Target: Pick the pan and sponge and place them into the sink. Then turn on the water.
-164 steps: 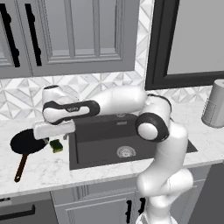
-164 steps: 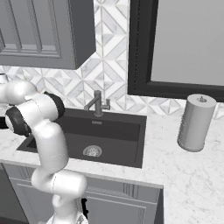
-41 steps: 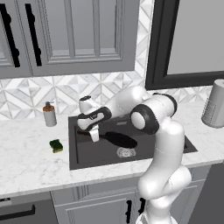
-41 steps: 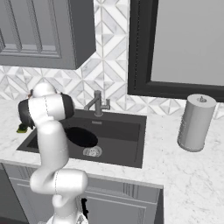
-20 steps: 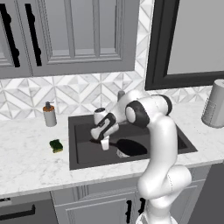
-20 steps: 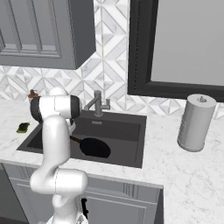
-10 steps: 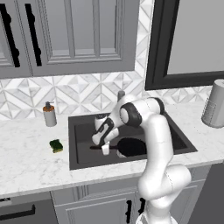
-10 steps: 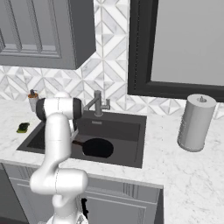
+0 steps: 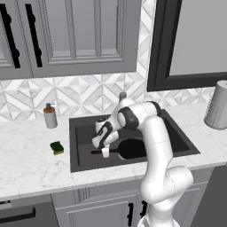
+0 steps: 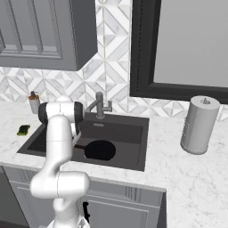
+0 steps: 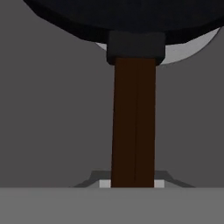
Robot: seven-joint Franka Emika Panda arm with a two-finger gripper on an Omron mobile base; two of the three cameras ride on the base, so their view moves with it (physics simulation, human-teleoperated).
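Observation:
The black pan (image 9: 131, 148) sits low inside the dark grey sink (image 9: 84, 133), its reddish-brown handle (image 9: 98, 152) pointing left. My gripper (image 9: 105, 152) is shut on that handle, reaching down into the basin from above. In the hand view the handle (image 11: 133, 122) runs straight up from between my fingertips to the pan (image 11: 122, 17), and the silver drain (image 11: 192, 48) peeks out behind it. The right base view shows the pan (image 10: 100, 150) in the sink (image 10: 129, 129) beside my arm. The green and yellow sponge (image 9: 56, 147) lies on the counter left of the sink.
A grey faucet (image 10: 99, 106) stands at the back rim of the sink, with no stream from it. A soap bottle (image 9: 50, 116) is by the backsplash to the left. A paper towel roll (image 10: 200, 124) stands on the right counter. Cabinets hang overhead.
My arm has carried the pan from the left counter into the sink. Over the last second it has hardly moved. The sponge has stayed put.

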